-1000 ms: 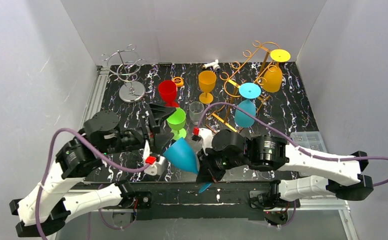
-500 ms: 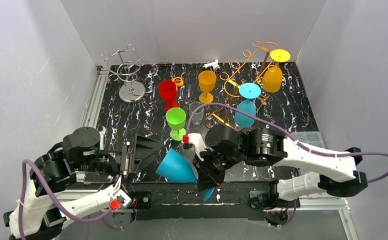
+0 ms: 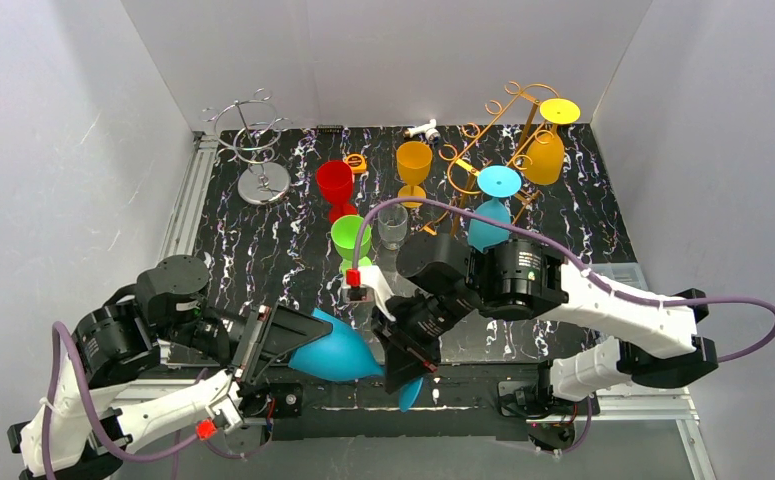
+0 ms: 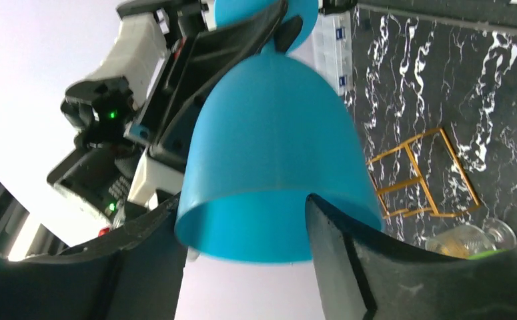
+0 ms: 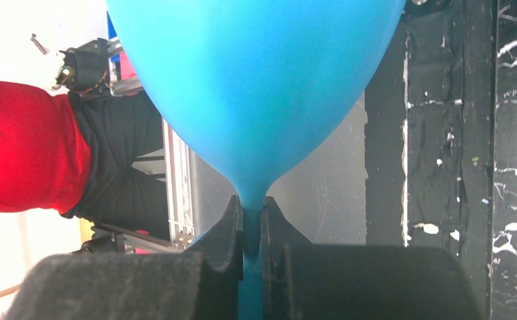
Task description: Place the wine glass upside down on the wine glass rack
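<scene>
The blue wine glass [image 3: 335,350] lies tilted above the table's near edge, its bowl pointing left. My right gripper [image 3: 403,362] is shut on its thin stem [image 5: 252,200], just under the bowl [image 5: 255,87]. My left gripper [image 3: 288,338] reaches in from the left. Its two fingers are closing on the rim, one inside the bowl [image 4: 275,147] and one outside, as the left wrist view shows around the left gripper [image 4: 242,203]. The gold wine glass rack [image 3: 483,150] stands at the back right. A yellow glass [image 3: 548,152] and a second blue glass [image 3: 490,222] hang on it upside down.
A silver rack [image 3: 253,140] stands at the back left. Upright red [image 3: 335,185], green [image 3: 351,238], orange [image 3: 413,163] and clear [image 3: 392,225] glasses cluster mid-table, just beyond both grippers. White walls close in the sides and back.
My left arm pulled back to the near edge, then its gripper came onto the bowl and narrowed on its rim. My right gripper carried the glass up and a little nearer.
</scene>
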Robot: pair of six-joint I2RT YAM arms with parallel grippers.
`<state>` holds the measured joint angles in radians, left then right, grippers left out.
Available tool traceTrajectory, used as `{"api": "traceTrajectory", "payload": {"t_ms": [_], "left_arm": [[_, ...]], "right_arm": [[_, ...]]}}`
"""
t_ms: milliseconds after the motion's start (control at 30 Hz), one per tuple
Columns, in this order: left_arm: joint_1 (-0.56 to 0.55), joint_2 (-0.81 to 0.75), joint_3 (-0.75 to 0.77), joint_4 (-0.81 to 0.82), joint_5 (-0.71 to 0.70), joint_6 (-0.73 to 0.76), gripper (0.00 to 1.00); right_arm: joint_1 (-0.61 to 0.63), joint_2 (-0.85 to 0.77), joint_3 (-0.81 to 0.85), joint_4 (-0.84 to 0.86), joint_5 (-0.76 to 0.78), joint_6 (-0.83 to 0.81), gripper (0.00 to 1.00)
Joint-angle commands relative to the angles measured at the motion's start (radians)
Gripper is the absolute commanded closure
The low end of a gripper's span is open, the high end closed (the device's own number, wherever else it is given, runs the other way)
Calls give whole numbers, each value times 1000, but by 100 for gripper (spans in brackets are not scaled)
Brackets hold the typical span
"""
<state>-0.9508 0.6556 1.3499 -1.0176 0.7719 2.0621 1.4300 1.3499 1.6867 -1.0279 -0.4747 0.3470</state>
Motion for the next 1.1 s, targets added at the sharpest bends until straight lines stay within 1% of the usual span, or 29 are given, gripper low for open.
{"api": "traceTrajectory", "payload": {"t_ms": [0,67,133,200,233,267,300,367,400,467,500,567,600,633,667,733,767,833,867,933,967,1067], "left_arm": [[4,10,2,-50,109,197,49],[4,21,16,-51,105,198,57],[4,24,19,-50,94,201,66],[4,23,13,-51,76,202,85],[4,22,8,-51,64,199,98],[4,18,0,-52,52,191,100],[4,15,-11,-49,37,176,100],[4,3,-37,-7,-1,113,100],[4,-8,-58,37,-28,65,100],[4,-39,-130,194,-105,-56,100],[4,-52,-170,304,-150,-115,100],[4,-67,-272,540,-254,-218,100],[4,-68,-299,681,-310,-267,100],[4,-61,-342,799,-361,-311,100],[4,-48,-354,905,-418,-356,100],[4,-14,-338,1035,-521,-423,100],[4,7,-321,1086,-573,-447,100],[4,31,-271,1106,-633,-490,100],[4,43,-249,1136,-663,-514,100],[4,69,-212,1203,-719,-542,100],[4,82,-190,1227,-745,-552,100],[4,113,-111,1274,-813,-601,100]], "right_arm": [[-2,60,104,-24,-44,-47,97],[-3,71,110,-41,-37,-56,98],[-7,81,119,-54,-32,-61,98],[-13,96,147,-80,-1,-67,94],[-18,104,174,-98,25,-70,90],[-20,114,204,-109,60,-71,75],[-21,125,247,-137,122,-71,65],[-29,153,376,-177,225,-69,51],[-36,167,434,-192,271,-65,41],[-52,194,563,-212,375,-60,14],[-64,207,626,-218,445,-60,3],[-96,228,742,-217,566,-50,2],[-113,226,779,-193,620,-41,2],[-127,208,780,-148,661,-35,2],[-131,174,748,-84,693,-35,2],[-132,95,647,67,772,-18,2],[-132,52,595,150,811,-14,2],[-132,19,564,217,887,-7,2],[-132,12,555,250,897,-19,2],[-132,5,534,310,890,-41,2],[-132,-2,502,368,876,-45,2],[-132,-16,427,497,826,-38,2]]}}
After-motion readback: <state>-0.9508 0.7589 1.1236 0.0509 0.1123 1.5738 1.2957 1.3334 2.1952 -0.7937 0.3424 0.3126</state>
